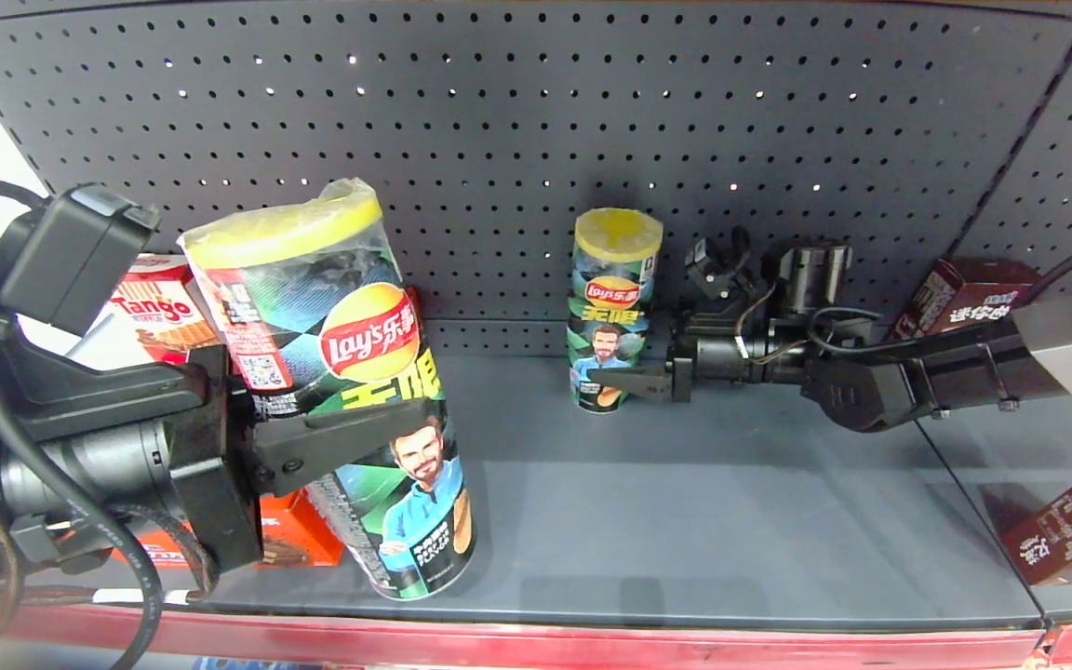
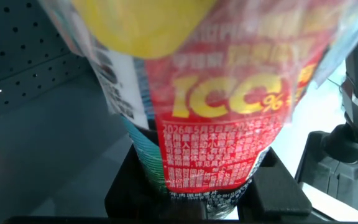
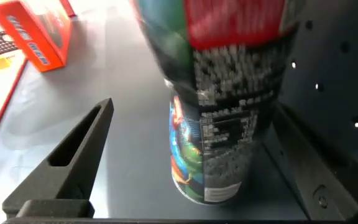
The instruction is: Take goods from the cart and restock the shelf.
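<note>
A tall chips can (image 1: 341,372) with a yellow lid leans tilted at the shelf's front left, and my left gripper (image 1: 359,437) is shut on its middle. The left wrist view looks up the same can (image 2: 222,112), held in that gripper (image 2: 207,193) between the two pads. A second, matching can (image 1: 612,298) stands upright near the pegboard at the back of the shelf (image 1: 685,502). My right gripper (image 1: 606,372) is open around its lower half. In the right wrist view this can (image 3: 229,124) sits close to one finger of the gripper (image 3: 191,112), with a gap to the other finger (image 3: 73,155).
Orange wafer boxes (image 1: 159,312) stand at the left behind the held can, and another orange box (image 1: 299,535) lies by its base. Dark brown boxes (image 1: 959,293) (image 1: 1071,521) occupy the right. A red lip (image 1: 536,642) marks the shelf's front edge, with bare shelf between the cans.
</note>
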Controlling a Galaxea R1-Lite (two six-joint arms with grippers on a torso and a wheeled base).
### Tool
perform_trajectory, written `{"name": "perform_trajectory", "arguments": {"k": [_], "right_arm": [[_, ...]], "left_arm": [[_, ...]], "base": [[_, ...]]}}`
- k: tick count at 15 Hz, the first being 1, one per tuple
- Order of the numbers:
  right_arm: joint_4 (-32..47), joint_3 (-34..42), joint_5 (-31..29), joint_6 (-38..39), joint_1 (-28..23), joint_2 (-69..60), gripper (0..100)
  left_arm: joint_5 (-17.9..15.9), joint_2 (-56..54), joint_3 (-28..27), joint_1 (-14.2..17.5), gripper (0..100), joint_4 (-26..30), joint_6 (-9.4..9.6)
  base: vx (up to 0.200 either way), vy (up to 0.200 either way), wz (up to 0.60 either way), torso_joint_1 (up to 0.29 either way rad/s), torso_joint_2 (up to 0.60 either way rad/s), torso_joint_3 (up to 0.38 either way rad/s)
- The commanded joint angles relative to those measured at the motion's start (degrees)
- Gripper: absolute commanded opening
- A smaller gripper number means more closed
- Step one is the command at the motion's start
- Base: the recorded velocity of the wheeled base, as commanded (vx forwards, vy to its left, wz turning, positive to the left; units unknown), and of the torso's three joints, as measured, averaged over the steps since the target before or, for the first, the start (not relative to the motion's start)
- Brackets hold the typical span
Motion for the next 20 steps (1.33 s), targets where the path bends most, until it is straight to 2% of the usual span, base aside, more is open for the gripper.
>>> {"name": "perform_trajectory", "arguments": {"k": [1, 6, 7, 16, 20], "right_arm": [[0.0, -0.9, -0.2, 0.0, 0.5, 1.3, 100], [-0.4, -2.8, -3.4, 0.1, 1.3, 3.4, 100], [-1.1, -2.9, -3.4, 0.1, 1.4, 3.9, 0], [-1.7, 0.5, -4.2, -0.1, 2.8, 0.7, 0], [-2.5, 9.4, -4.2, 0.1, 5.2, -8.6, 0]], "left_arm": [[0.1, 0.0, 0.2, 0.0, 0, 0.0, -0.03], [0.2, 0.0, 0.8, 0.0, 0, 0.0, -0.03], [0.2, 0.0, 0.8, 0.0, 0, 0.0, -0.03], [0.2, -0.1, 1.0, 0.1, 0, -0.1, -0.03], [0.3, -1.0, 2.3, 0.2, 0, 0.0, -0.03]], "base": [[0.0, 0.0, 0.0, 0.0, 0.0, 0.0], [0.0, 0.0, 0.0, 0.0, 0.0, 0.0], [0.0, 0.0, 0.0, 0.0, 0.0, 0.0], [0.0, 0.0, 0.0, 0.0, 0.0, 0.0], [0.0, 0.0, 0.0, 0.0, 0.0, 0.0]]}}
